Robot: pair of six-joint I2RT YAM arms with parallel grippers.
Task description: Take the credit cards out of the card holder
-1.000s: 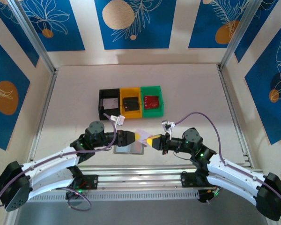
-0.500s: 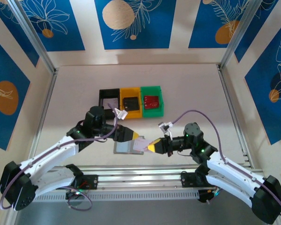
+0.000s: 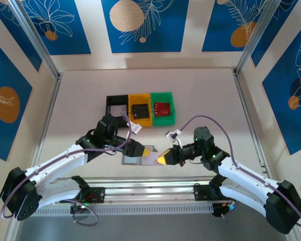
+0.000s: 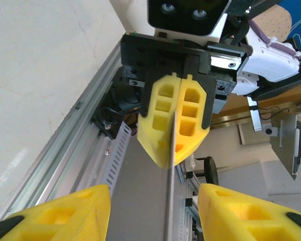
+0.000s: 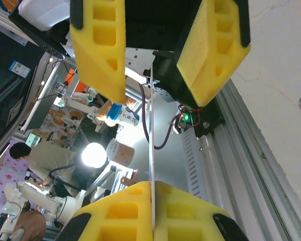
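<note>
My right gripper is shut on a thin pale credit card, seen edge-on in both wrist views. The card hangs well above the table, over the right end of the flat grey card holder. My left gripper faces the right gripper nose to nose. Its yellow jaws stand open on either side of the card's free end, with a gap on both sides. In the top view the left gripper and right gripper almost meet.
Three small bins stand in a row behind the arms: black, yellow and green, each holding a card. The aluminium rail runs along the near edge.
The left gripper has shifted slightly toward the near edge, its jaws now astride the card. The right gripper has moved the card slightly toward the near edge. The left jaws widened, then narrowed.
</note>
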